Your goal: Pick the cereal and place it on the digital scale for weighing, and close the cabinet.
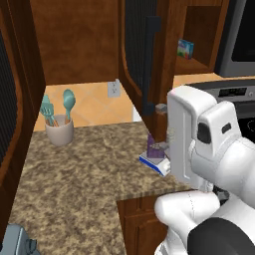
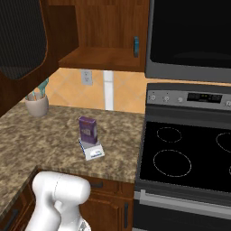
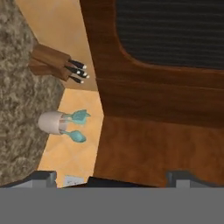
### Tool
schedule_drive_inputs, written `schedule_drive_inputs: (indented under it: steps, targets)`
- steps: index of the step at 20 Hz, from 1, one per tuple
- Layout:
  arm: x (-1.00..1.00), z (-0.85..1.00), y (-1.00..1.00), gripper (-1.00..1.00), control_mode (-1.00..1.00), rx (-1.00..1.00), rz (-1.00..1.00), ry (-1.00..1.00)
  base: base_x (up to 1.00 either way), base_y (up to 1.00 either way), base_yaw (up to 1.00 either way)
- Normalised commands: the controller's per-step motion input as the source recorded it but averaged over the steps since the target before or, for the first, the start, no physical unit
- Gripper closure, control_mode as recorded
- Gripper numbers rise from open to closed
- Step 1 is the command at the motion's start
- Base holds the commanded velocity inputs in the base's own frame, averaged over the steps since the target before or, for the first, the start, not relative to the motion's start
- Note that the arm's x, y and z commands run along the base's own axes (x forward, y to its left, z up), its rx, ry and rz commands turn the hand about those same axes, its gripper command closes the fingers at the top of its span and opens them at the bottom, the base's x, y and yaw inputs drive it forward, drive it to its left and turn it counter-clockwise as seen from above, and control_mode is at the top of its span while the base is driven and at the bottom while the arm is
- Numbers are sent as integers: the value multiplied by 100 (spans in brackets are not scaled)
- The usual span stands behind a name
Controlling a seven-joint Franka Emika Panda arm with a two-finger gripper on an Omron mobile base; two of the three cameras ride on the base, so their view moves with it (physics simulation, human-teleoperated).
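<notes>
The purple cereal box (image 1: 155, 146) (image 2: 88, 129) stands upright on the blue-and-white digital scale (image 1: 155, 165) (image 2: 93, 152) on the granite counter. The wall cabinet's door (image 1: 140, 47) (image 2: 21, 38) (image 3: 144, 113) stands open, its dark mesh panel (image 3: 175, 30) and long black handle (image 1: 149, 64) in view. In the hand view my gripper (image 3: 111, 178) is open, with the cabinets' reddish wood and mesh well beyond the fingers. A dark strip lies between the fingertips (image 3: 43, 177) and nothing is held. My white arm (image 1: 199, 144) rises just right of the door's edge.
A small green-and-blue box (image 1: 185, 48) (image 2: 136, 46) sits on the open cabinet's shelf. A cup of teal utensils (image 1: 60, 127) (image 2: 37, 104) (image 3: 54, 122) and a knife block (image 3: 52, 63) stand at the back wall. The stove (image 2: 185, 158) and microwave (image 2: 189, 36) are to the right.
</notes>
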Motion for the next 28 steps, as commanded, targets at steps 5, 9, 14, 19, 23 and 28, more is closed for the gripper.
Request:
schedule_drive_inputs:
  steps: [5, 9, 14, 19, 23, 28]
  targets:
    - [42, -72, 68, -100, -100, 27, -37, -16, 0, 0, 0]
    - [45, -63, 4, -100, -100, 35, -29, -10, 0, 0, 0]
    - [70, -38, 2, -100, -100, 5, -12, -4, 0, 0, 0]
    - [79, -6, 0, -100, -100, -1, -6, 3, 0, 0, 0]
    - [96, -9, 8, -100, -100, -19, -18, 25, 0, 0, 0]
    - [93, -2, 20, -100, -100, -20, -26, 4, 0, 0, 0]
